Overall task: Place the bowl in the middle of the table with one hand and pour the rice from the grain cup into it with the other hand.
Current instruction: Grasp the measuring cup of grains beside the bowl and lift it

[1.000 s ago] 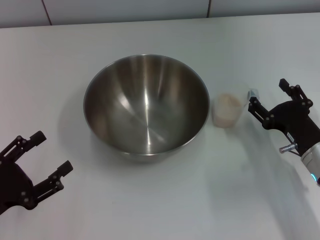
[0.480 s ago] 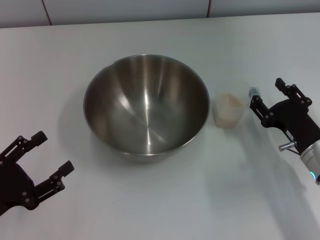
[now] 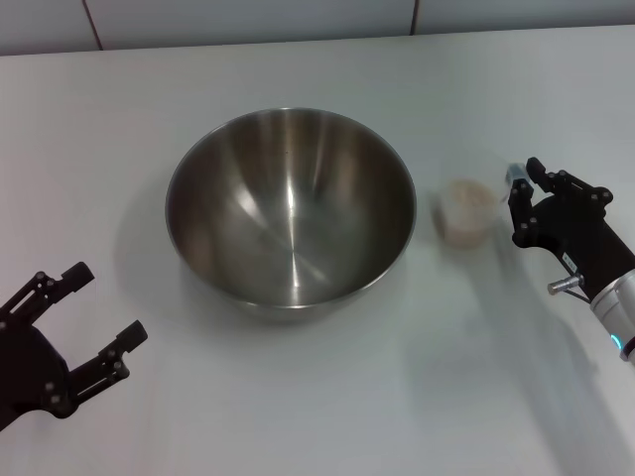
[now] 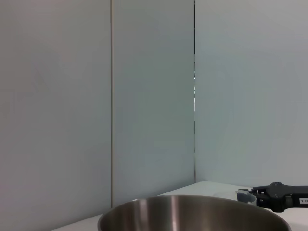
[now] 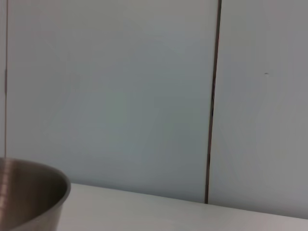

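The steel bowl (image 3: 290, 203) stands empty in the middle of the white table (image 3: 298, 397). The clear grain cup (image 3: 468, 210), with rice (image 3: 466, 195) inside, stands just right of the bowl. My right gripper (image 3: 524, 198) is at the cup's right side, with its fingers closing on the cup's handle (image 3: 514, 177). My left gripper (image 3: 107, 300) is open and empty at the front left, away from the bowl. The left wrist view shows the bowl's rim (image 4: 192, 214) and the right gripper (image 4: 279, 196) beyond it. The right wrist view shows the bowl's edge (image 5: 29, 197).
A pale panelled wall (image 3: 298, 15) runs along the table's far edge. Bare tabletop lies in front of the bowl and at the right front.
My right gripper has moved in toward the cup and its fingers have partly closed around the handle. The cup has shifted a little to the right. The left arm has stayed still.
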